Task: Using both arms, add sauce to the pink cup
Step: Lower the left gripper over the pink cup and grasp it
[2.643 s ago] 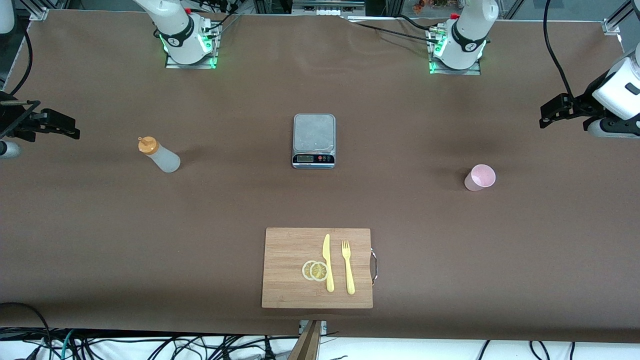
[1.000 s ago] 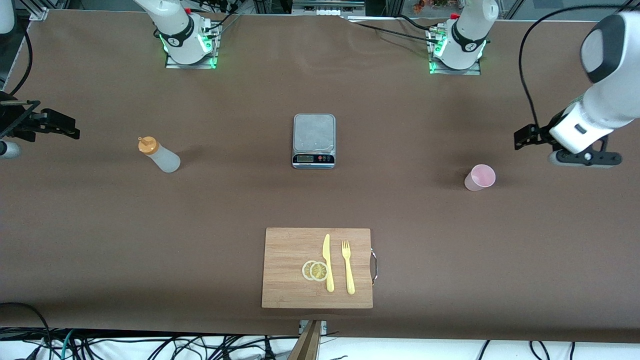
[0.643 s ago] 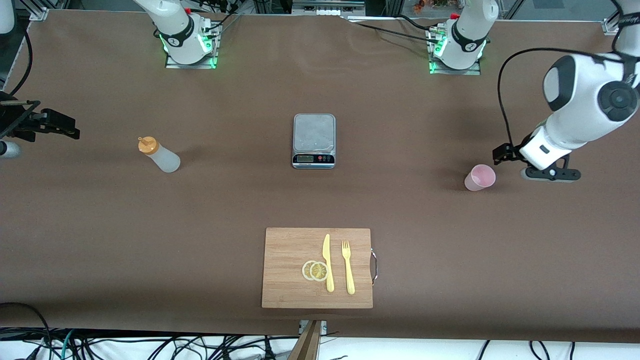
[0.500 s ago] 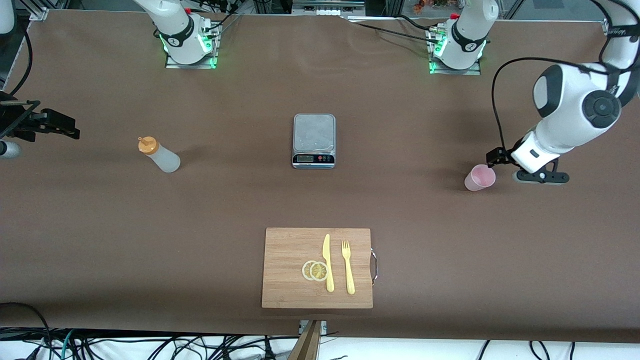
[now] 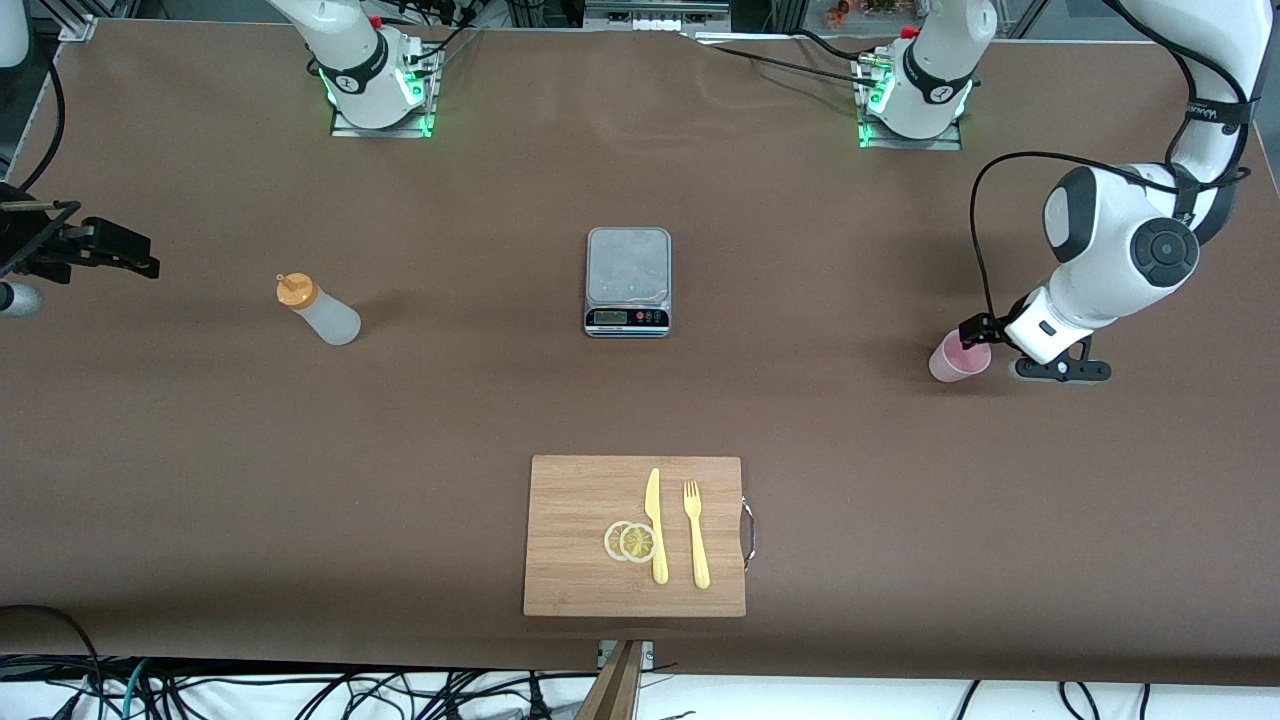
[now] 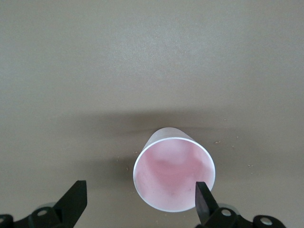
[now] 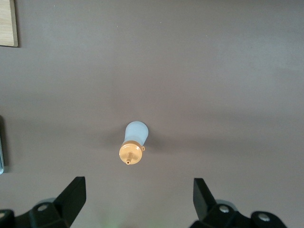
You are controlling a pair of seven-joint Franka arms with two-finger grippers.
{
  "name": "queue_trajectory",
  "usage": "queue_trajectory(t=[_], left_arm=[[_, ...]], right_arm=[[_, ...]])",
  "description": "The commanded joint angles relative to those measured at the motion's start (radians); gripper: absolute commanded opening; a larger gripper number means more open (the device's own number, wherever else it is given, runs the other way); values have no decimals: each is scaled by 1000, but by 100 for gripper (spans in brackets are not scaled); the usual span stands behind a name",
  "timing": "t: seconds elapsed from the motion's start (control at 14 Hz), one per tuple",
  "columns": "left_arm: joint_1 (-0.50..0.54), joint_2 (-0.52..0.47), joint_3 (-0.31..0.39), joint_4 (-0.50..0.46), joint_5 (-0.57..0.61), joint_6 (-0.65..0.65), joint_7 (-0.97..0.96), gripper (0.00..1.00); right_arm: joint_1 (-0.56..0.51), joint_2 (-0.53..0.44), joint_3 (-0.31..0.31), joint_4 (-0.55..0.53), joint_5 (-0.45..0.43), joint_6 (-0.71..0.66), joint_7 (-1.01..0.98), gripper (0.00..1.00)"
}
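Note:
The pink cup (image 5: 957, 359) stands upright toward the left arm's end of the table and looks empty in the left wrist view (image 6: 174, 175). My left gripper (image 5: 976, 329) is open just over the cup's rim. In the left wrist view (image 6: 138, 202), one fingertip (image 6: 201, 195) overlaps the rim and the other is well clear of the cup. The sauce bottle (image 5: 320, 312) stands toward the right arm's end, orange cap up. My right gripper (image 5: 125, 255) waits open at that end, away from the bottle. The right wrist view (image 7: 137, 197) shows the bottle (image 7: 133, 142) well ahead of it.
A kitchen scale (image 5: 627, 280) sits mid-table, between the bottle and the cup. A wooden cutting board (image 5: 570, 500) lies nearer the front camera, with a yellow knife (image 5: 655, 525), a fork (image 5: 696, 547) and two lemon slices (image 5: 630, 541) on it.
My left arm has swung in from its end of the table and come down to the pink cup. The right arm, the bottle and the cup have not moved.

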Motion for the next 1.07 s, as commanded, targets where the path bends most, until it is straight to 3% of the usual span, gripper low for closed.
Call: queue_trajectory(t=[0.0, 0.43, 0.5, 0.57, 0.71, 0.86, 0.93, 1.0], left_arm=[[8, 28, 2, 2, 26, 45, 8, 100], [8, 63, 10, 2, 26, 58, 11, 99], [8, 68, 10, 2, 26, 58, 11, 95], [8, 74, 10, 4, 26, 60, 11, 87], [8, 81, 10, 2, 26, 61, 11, 56], [6, 82, 10, 2, 26, 60, 10, 15], [6, 82, 10, 2, 26, 60, 10, 1], [6, 82, 10, 4, 26, 60, 8, 0]], right_arm=[[-8, -17, 6, -17, -13, 2, -7, 100], [-10, -15, 6, -17, -13, 2, -7, 100], [-10, -15, 6, -17, -13, 2, -7, 100], [-10, -15, 6, -17, -13, 2, -7, 100], [-10, -15, 6, -17, -13, 2, -7, 100], [-10, -15, 6, -17, -13, 2, -7, 100], [-10, -15, 5, -17, -13, 2, -7, 100], [-10, -15, 5, -17, -13, 2, -7, 100]])
